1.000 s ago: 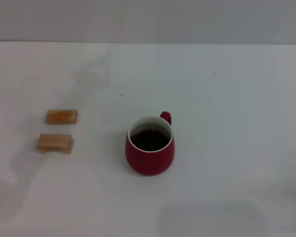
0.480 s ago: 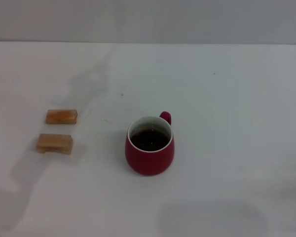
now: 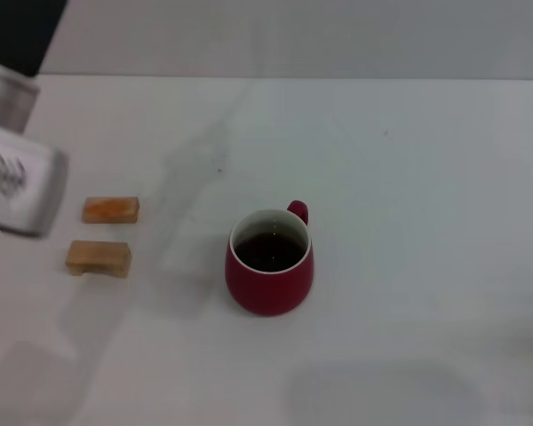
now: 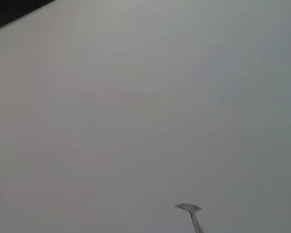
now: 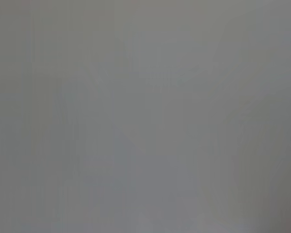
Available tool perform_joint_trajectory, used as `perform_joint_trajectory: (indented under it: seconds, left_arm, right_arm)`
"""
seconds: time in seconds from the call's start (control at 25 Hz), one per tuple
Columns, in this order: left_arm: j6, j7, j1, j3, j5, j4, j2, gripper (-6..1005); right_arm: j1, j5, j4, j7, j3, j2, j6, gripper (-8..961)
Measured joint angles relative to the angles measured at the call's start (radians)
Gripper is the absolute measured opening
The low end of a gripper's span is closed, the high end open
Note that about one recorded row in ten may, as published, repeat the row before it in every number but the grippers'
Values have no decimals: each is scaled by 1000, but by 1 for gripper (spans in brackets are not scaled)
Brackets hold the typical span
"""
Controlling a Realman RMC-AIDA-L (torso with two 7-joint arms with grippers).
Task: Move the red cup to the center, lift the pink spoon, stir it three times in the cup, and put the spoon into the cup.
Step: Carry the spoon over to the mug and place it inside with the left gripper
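With the rounded dark-red ceramic cup (image 3: 269, 264) sitting central, the left arm (image 3: 13, 182) is carrying the grey-bowled spoon (image 4: 190, 210), grip unseen, needing lowering into the cup.

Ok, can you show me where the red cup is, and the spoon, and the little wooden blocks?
red cup (image 3: 268, 288), head view, on its front wall.
spoon (image 4: 188, 208), left wrist view, on its metal bowl.
wooden blocks (image 3: 99, 256), head view, on the nearer block.

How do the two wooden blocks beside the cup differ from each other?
The far block looks more orange and lies flat; the near block is paler tan, slightly larger, and seems to have a notch underneath. Both are small, lie apart on the table, left of the cup.
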Motion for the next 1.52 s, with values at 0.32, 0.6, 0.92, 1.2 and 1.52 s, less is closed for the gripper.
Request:
perform_joint_trajectory:
  seconds: [0.32, 0.6, 0.92, 1.2, 1.52]
  left_arm:
    - [-505, -112, 29, 16, -41, 280, 4, 173]
    - [-790, -445, -12, -48, -39, 407, 68, 174]
    - [-992, -695, -68, -41, -35, 526, 217, 173]
    - [-1106, -616, -72, -39, -99, 605, 233, 173]
    - [-1353, -442, -122, -114, -293, 674, 234, 174]
  right_arm:
    - [5, 2, 3, 0, 0, 0, 1, 0]
    - [5, 1, 4, 0, 0, 0, 2, -1]
    - [3, -1, 4, 0, 0, 0, 2, 0]
    - [2, -1, 3, 0, 0, 0, 1, -1]
    - [1, -1, 0, 0, -1, 0, 0, 0]
